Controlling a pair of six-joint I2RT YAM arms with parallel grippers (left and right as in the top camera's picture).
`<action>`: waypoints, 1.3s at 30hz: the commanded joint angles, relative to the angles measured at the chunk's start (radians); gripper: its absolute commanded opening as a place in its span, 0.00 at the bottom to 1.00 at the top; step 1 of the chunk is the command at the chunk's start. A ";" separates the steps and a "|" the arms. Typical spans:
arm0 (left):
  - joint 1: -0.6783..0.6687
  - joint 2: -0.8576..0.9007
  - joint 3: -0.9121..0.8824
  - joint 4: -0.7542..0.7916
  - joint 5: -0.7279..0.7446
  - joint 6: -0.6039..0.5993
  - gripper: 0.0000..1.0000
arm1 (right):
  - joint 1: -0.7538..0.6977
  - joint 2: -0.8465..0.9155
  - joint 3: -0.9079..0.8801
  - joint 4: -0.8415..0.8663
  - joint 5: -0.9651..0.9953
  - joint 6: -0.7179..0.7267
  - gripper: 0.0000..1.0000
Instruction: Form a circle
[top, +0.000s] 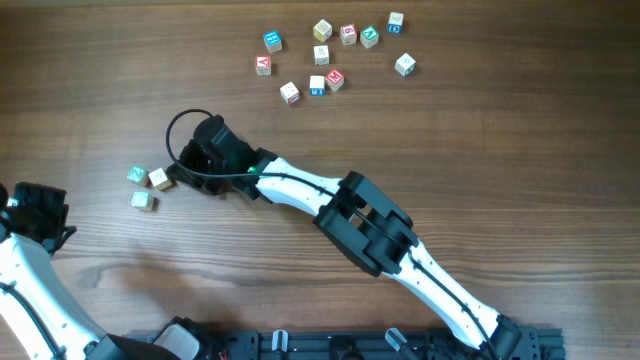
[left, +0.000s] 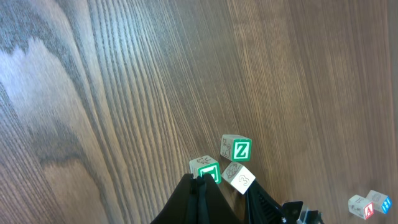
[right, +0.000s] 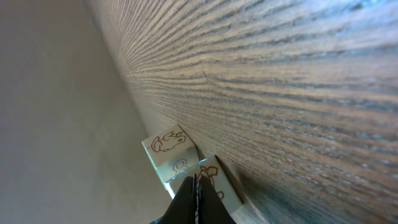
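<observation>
At the far left, the left claw (left: 200, 190) hangs over bare worktop (top: 420, 150) with its jaws pressed together and nothing in them, well apart from the blocks. Right of it lies the task's own piece, a cluster of three letter cubes (top: 158, 179). The cluster includes a green-faced cube (top: 137, 175) and a pale cube (top: 143, 200) set slightly lower. It makes a short bent row at the left of the worktop and is far from a full ring.

The right claw (right: 196, 186) comes next. It is also fully closed and holds nothing, and its tip is down at worktop level right against the nearest cubes. Whether it actually touches them I cannot tell.

Further right and up, the scatter of spare letter cubes (top: 335, 60) lies well apart.

The main risk is in that closed tip. If it nudges off-centre, a cube would likely spin or tumble instead of sliding. A push that runs too far could bunch the three together or drive one out of the arc. A shut claw cannot pick a cube up to fix that.
</observation>
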 joint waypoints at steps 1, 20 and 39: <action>0.004 0.005 0.007 -0.001 0.009 -0.010 0.05 | -0.016 0.024 0.014 -0.003 -0.008 -0.014 0.05; -0.099 0.006 0.007 0.199 0.361 0.165 0.04 | -0.201 -0.166 0.014 -0.555 0.116 -1.114 0.05; -0.368 0.483 0.107 0.449 0.200 0.214 0.04 | -0.204 -0.173 0.014 -0.800 0.231 -1.212 0.05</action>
